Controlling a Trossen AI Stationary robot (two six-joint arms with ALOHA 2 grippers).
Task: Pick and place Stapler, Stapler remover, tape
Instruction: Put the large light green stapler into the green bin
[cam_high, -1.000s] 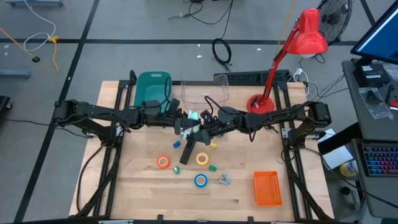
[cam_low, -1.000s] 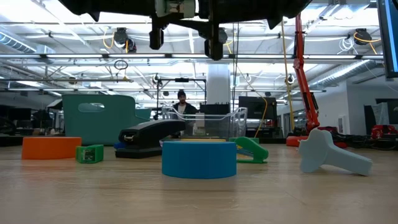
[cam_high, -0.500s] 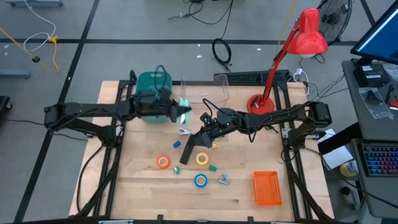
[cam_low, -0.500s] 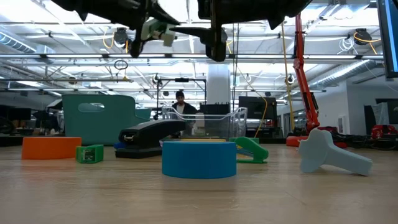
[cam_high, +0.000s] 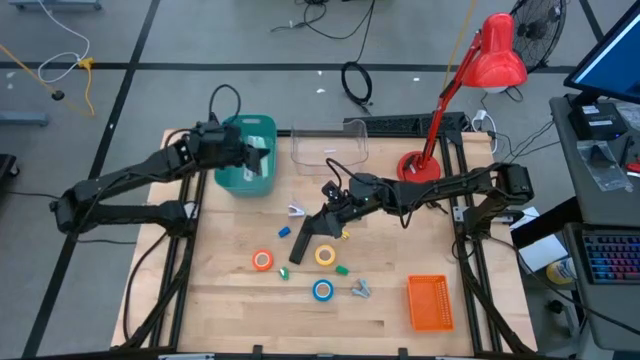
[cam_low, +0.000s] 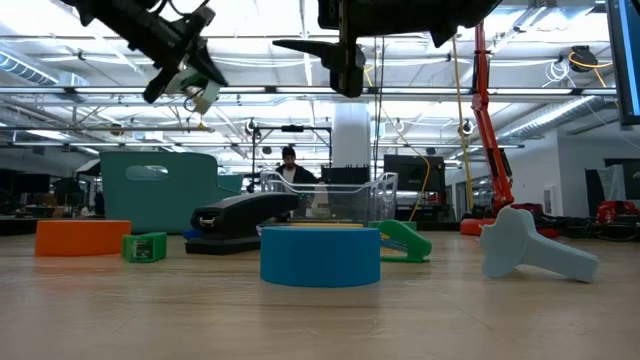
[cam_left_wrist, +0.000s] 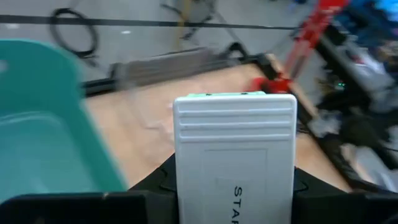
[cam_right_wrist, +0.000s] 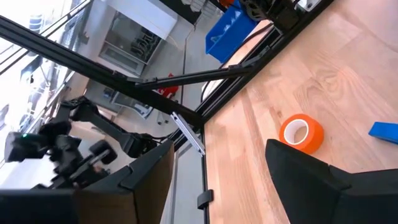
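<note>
Left gripper (cam_left_wrist: 233, 205) fingers clamp a white box (cam_left_wrist: 234, 149); right gripper (cam_right_wrist: 214, 186) fingers spread empty.

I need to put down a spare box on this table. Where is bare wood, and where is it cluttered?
Bare wood lies along the left side, below the teal bin and left of the orange tape roll, and between the grey-blue clip and the orange basket. The centre is crowded with tape rolls and small items.
</note>
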